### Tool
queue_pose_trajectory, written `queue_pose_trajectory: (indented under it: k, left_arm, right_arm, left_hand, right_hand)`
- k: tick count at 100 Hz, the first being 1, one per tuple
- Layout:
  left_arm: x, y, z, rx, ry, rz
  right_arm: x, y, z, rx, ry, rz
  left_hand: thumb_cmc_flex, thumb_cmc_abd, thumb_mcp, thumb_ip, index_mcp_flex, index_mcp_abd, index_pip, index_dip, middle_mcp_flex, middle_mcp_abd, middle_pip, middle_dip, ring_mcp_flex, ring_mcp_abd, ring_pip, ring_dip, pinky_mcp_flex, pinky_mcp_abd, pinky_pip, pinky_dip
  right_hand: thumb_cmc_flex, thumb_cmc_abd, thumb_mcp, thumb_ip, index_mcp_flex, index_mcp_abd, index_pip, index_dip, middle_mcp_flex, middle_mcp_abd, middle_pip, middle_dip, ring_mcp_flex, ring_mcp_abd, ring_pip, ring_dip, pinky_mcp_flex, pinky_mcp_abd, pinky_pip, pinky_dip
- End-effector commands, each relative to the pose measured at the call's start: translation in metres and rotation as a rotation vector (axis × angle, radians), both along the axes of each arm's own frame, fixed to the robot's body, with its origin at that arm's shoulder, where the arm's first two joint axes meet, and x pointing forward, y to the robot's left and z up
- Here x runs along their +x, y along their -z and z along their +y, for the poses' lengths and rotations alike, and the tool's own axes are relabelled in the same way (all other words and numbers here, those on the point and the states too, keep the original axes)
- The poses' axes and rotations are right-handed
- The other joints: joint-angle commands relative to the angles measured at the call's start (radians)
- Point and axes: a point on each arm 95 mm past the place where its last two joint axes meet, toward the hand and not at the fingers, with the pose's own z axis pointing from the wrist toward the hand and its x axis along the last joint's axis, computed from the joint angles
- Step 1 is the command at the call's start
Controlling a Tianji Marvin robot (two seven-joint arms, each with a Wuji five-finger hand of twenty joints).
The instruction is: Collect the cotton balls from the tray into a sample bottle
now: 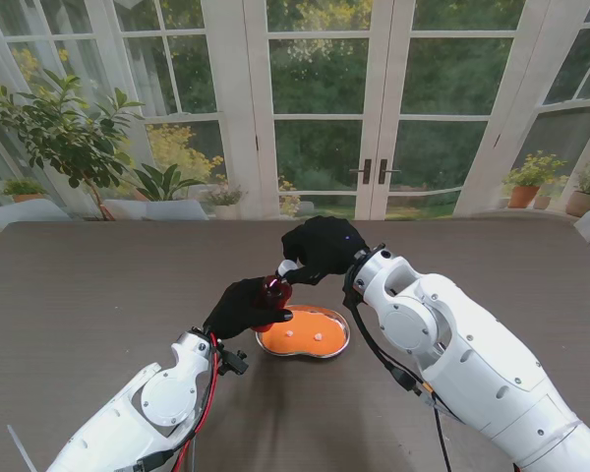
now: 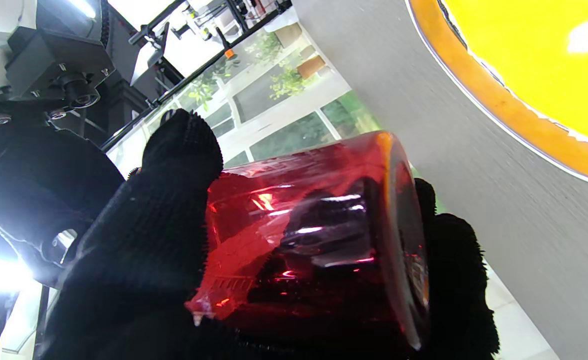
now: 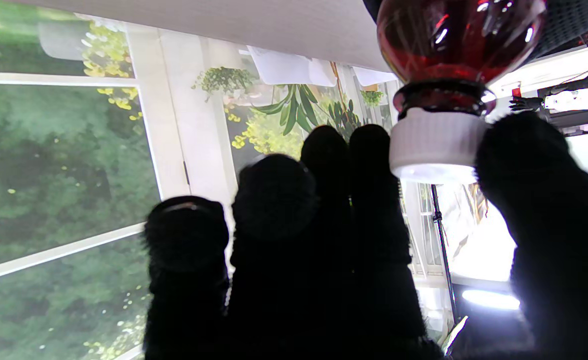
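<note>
Two robot hands: both are working on one sample bottle (image 1: 274, 293), raised over the worktop (image 1: 98, 285) near its middle.
Left robot hand (image 1: 244, 307): its fingers are wrapping the red bottle's body, holding it tilted.
Right robot hand (image 1: 321, 246): thumb and fingers are pinching the white cap (image 3: 436, 147), probably unscrewing it; the cap is still sitting on the neck.
Cotton balls (image 1: 305, 335): two small white ones are lying in the orange tray (image 1: 275, 345), just beside the bottle, on the side nearer to me.
Risk: the bottle could be twisting inside the left grip if the cap sticks; a freed cap could slip from the pinch and drop onto the tray.
Room: bare worktop is stretching wide on all sides, every edge well apart from the hands.
</note>
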Motion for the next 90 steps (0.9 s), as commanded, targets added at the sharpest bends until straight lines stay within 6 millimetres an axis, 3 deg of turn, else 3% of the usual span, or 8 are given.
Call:
queue_pose_trajectory:
  k: [1, 32, 90]
  left_arm:
    - [0.0, -0.0018, -0.0033, -0.002, 0.014, 0.002]
    - [0.0, -0.0019, -0.0034, -0.002, 0.014, 0.002]
    - [0.0001, -0.0023, -0.0038, -0.003, 0.016, 0.002]
  right_arm:
    - [-0.0016, 0.0013, 0.0022, -0.015, -0.016, 0.014]
    - [-0.0023, 0.0013, 0.0028, -0.019, -0.036, 0.033]
    - [-0.0028, 0.0036, 0.0051, -0.017, -0.061, 0.054]
  left_hand:
    - [0.174, 0.287, 0.122, 0.025, 0.163, -0.163, 0.095, 0.013, 0.061, -0.062, -0.001, 0.013, 0.009, 0.043, 0.003, -0.005, -0.054, -0.028, -0.024, -0.003]
    - [0.176, 0.287, 0.122, 0.026, 0.162, -0.162, 0.093, 0.013, 0.061, -0.06, -0.001, 0.013, 0.009, 0.043, 0.003, -0.005, -0.055, -0.027, -0.024, -0.003]
    - [0.174, 0.288, 0.122, 0.026, 0.163, -0.162, 0.093, 0.014, 0.063, -0.06, 0.0, 0.013, 0.01, 0.044, 0.003, -0.005, -0.055, -0.026, -0.024, -0.003]
  right_hand:
    - [0.145, -0.02, 0.137, 0.017, -0.003, -0.152, 0.101, -0.004, 0.011, -0.036, -0.011, 0.017, 0.047, -0.041, 0.007, -0.003, 0.011, -0.009, 0.051, -0.011]
    - [0.194, -0.075, 0.168, 0.017, -0.094, -0.144, 0.067, -0.003, -0.006, -0.036, -0.031, 0.036, 0.048, -0.054, -0.016, -0.007, 0.005, -0.017, 0.041, -0.014]
    - [0.221, -0.077, 0.18, 0.026, -0.118, -0.159, 0.055, -0.016, -0.006, -0.034, -0.04, 0.043, 0.048, -0.054, -0.018, -0.003, 0.006, -0.018, 0.038, -0.014]
